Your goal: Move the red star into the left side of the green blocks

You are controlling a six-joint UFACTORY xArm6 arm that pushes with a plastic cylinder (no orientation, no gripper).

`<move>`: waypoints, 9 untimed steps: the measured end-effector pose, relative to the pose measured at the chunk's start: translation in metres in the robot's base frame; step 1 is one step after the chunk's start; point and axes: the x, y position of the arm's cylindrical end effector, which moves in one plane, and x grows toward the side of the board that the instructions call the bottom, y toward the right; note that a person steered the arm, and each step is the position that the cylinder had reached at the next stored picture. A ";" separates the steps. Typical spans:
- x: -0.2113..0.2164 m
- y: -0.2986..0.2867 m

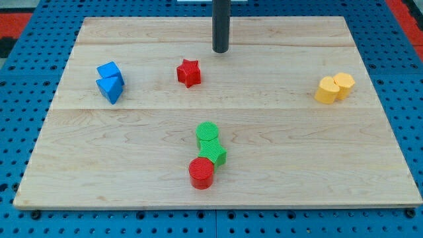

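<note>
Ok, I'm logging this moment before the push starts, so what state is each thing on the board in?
My tip: on the board near the view's top, up and right of the red star, not touching it.
Red star: alone, flat, apart from every block.
Green blocks: two, touching, stacked along the view's vertical.
Red cylinder: against the lower green block.
Blue blocks: two, touching, view's left.
Yellow blocks: two, touching, view's right.

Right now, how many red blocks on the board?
2. The red star sits upper-centre, just to the view's lower left of my tip. The red cylinder is near the bottom, touching the green blocks. None looks hidden.
</note>
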 end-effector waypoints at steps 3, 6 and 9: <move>-0.005 -0.069; 0.068 -0.059; 0.199 -0.072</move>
